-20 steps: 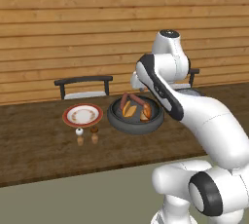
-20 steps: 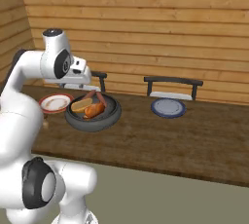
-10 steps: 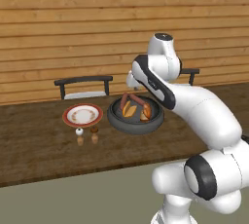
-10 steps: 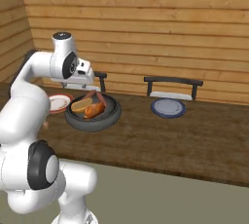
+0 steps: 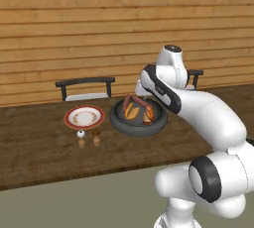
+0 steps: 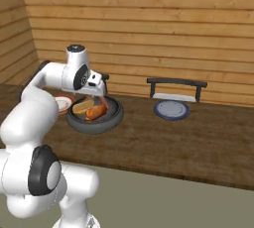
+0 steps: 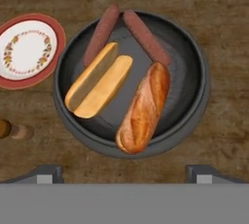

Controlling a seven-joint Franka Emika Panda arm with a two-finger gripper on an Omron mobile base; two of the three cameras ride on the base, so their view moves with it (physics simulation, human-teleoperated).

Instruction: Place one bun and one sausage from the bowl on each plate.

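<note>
The dark bowl point(image 7: 203, 87) lies right below my gripper point(image 7: 125, 173), whose fingertips point(image 7: 46, 172) stand wide apart, open and empty. In the bowl lie two sausages point(image 7: 100, 33), a split bun point(image 7: 97, 86) and a closed brown bun point(image 7: 144, 106). The white plate with the red rim point(image 7: 26, 47) sits bare just left of the bowl point(image 5: 138, 121). From the right base view my gripper point(image 6: 99, 95) hangs above the bowl point(image 6: 94, 118), and the blue plate point(image 6: 171, 109) lies bare farther right on the table.
Two small shakers point(image 5: 80, 134) stand in front of the white plate point(image 5: 84, 117). One chair point(image 5: 85, 87) stands behind that plate and another chair point(image 6: 176, 88) behind the blue plate. The wooden table point(image 6: 163, 142) runs up to a plank wall.
My arm has swung over so that the hand now hangs above the bowl. The food and the plates have not moved.
</note>
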